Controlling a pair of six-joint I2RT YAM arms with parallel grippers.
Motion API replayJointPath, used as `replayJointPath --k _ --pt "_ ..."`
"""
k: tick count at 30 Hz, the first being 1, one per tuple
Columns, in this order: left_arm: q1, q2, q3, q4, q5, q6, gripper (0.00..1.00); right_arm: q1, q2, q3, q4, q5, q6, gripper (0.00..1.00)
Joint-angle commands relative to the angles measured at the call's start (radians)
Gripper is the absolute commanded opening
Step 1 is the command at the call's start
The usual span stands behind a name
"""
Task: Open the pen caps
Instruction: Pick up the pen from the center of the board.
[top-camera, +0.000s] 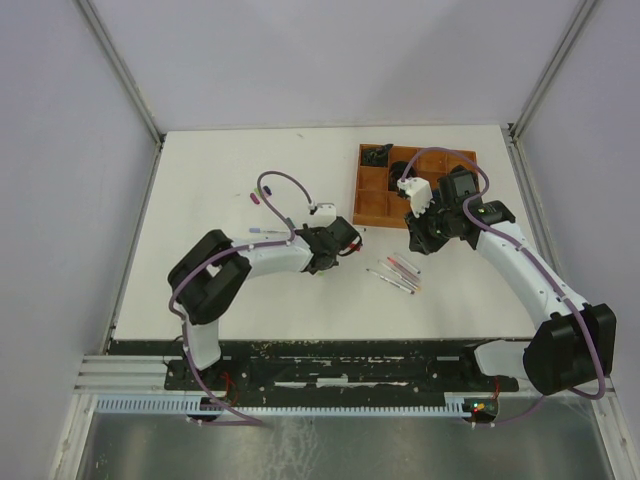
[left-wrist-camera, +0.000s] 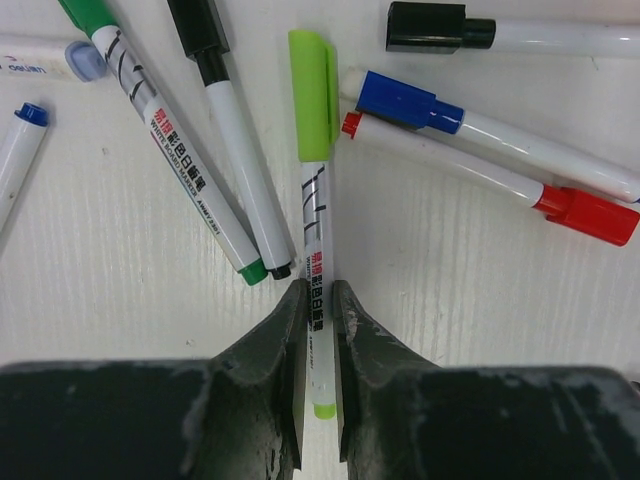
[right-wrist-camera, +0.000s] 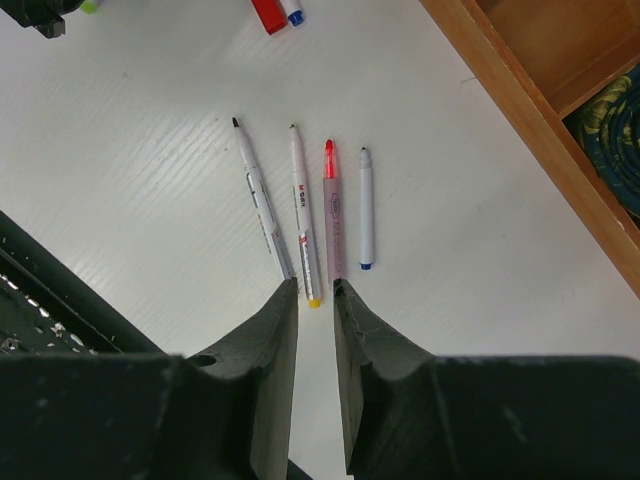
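left wrist view has the left jaws clamped on the barrel of one lime pen (left-wrist-camera: 314, 215), its lime cap (left-wrist-camera: 313, 95) still on. seven more pens are fanned around it on the bench (left-wrist-camera: 450, 300), among them one with a blue cap (left-wrist-camera: 405, 102), one with a red cap (left-wrist-camera: 590, 215) and one with a black cap (left-wrist-camera: 425, 27). right wrist view shows four bare-tipped pens (right-wrist-camera: 303, 210) lying side by side just ahead of the right jaws, which stand a narrow gap apart gripping nothing, with the wooden compartment tray (right-wrist-camera: 500, 90) off to one side.
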Motion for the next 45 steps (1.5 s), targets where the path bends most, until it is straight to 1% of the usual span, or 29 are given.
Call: replayJointPath --k 1,5,9,14,16,18,21,23,25,26,29,32,34,36,37,38,39,41,43,45 --pt "0.001 -0.041 -0.04 -0.039 0.025 -0.024 0.03 -0.003 -0.019 0.034 0.011 -0.024 -0.008 0.29" --pt "0.0 -0.113 -0.045 -0.036 0.009 -0.027 0.03 -0.003 -0.015 0.033 0.011 -0.03 -0.008 0.29" --pt "-0.005 -0.203 -0.07 0.001 0.008 -0.018 0.03 -0.002 -0.017 0.033 0.008 -0.05 -0.008 0.29" --pt "-0.008 -0.323 -0.132 0.084 0.047 -0.01 0.03 -0.003 -0.022 0.034 0.004 -0.095 -0.006 0.29" --pt "-0.01 -0.379 -0.172 0.138 0.076 -0.009 0.03 -0.003 -0.025 0.033 0.003 -0.142 -0.002 0.29" --pt "-0.014 -0.454 -0.236 0.236 0.123 -0.002 0.03 -0.003 -0.035 0.031 0.004 -0.238 0.012 0.29" --pt "-0.022 -0.61 -0.401 0.534 0.236 -0.002 0.03 -0.004 -0.062 0.01 0.036 -0.467 0.056 0.29" --pt "-0.035 -0.697 -0.5 0.73 0.289 -0.019 0.03 -0.003 -0.087 -0.018 0.11 -0.598 0.119 0.3" --pt "-0.061 -0.76 -0.565 0.88 0.293 -0.022 0.03 -0.003 -0.109 -0.038 0.189 -0.699 0.187 0.32" --pt "-0.079 -0.782 -0.588 0.943 0.284 -0.016 0.03 -0.002 -0.118 -0.048 0.236 -0.737 0.235 0.35" --pt "-0.139 -0.809 -0.63 1.115 0.243 0.016 0.03 -0.002 -0.139 -0.089 0.414 -0.843 0.4 0.5" --pt "-0.195 -0.796 -0.646 1.254 0.193 0.061 0.03 -0.003 -0.187 -0.142 0.597 -0.841 0.557 0.67" --pt "-0.225 -0.777 -0.647 1.317 0.171 0.094 0.03 -0.002 -0.229 -0.17 0.724 -0.812 0.642 0.73" --pt "-0.254 -0.764 -0.649 1.367 0.149 0.133 0.03 -0.003 -0.266 -0.195 0.868 -0.79 0.786 0.74" --pt "-0.262 -0.759 -0.653 1.386 0.138 0.145 0.03 -0.001 -0.28 -0.198 0.911 -0.78 0.835 0.77" --pt "-0.267 -0.758 -0.663 1.402 0.128 0.146 0.03 -0.001 -0.29 -0.199 0.963 -0.771 0.887 0.8" --pt "-0.269 -0.761 -0.675 1.425 0.122 0.142 0.03 -0.003 -0.3 -0.208 1.022 -0.764 0.942 0.81" --pt "-0.272 -0.767 -0.713 1.513 0.117 0.135 0.03 0.0 -0.316 -0.25 1.138 -0.747 1.039 0.87" --pt "-0.274 -0.764 -0.748 1.591 0.114 0.128 0.03 0.0 -0.335 -0.287 1.21 -0.753 1.096 0.91" --pt "-0.274 -0.748 -0.775 1.669 0.12 0.13 0.03 0.001 -0.363 -0.31 1.226 -0.776 1.109 0.97"
